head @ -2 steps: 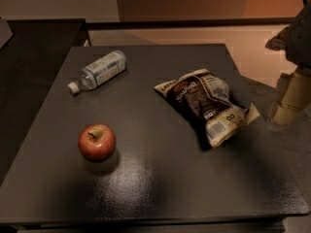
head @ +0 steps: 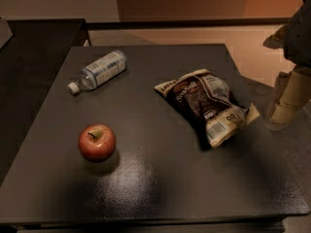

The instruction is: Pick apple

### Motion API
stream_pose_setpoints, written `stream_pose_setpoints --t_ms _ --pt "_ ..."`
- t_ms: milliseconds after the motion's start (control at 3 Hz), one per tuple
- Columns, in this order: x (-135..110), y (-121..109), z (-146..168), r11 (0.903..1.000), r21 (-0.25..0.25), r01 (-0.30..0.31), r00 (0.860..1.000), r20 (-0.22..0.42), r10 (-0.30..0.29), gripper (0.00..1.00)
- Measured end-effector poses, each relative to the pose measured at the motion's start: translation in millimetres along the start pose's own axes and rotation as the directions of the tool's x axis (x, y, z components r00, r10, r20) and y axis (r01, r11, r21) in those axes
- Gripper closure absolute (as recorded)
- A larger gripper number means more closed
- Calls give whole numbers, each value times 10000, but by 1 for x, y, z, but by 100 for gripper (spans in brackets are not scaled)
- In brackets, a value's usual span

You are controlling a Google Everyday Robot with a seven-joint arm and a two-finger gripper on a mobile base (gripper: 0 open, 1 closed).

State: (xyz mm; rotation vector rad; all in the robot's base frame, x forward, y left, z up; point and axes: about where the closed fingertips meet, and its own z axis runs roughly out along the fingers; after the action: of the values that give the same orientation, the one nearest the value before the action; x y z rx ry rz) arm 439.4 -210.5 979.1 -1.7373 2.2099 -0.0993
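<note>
A small red apple with a yellowish top and a short brown stem sits upright on the dark table, at the front left. My gripper hangs at the right edge of the view, beside the table's right side and far from the apple. It holds nothing that I can see. A dark chip bag lies between the gripper and the apple.
A clear plastic water bottle with a white cap lies on its side at the back left of the table. Another dark surface stands to the far left. Tan floor lies behind and to the right.
</note>
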Motion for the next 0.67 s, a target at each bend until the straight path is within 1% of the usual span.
stream_pose_setpoints --t_ms 333,667 --pt "-25 8 5 9987 -54 501 9977 463 -498 0" --pt "-60 20 18 9940 -205 1074 9899 952 -1050 0"
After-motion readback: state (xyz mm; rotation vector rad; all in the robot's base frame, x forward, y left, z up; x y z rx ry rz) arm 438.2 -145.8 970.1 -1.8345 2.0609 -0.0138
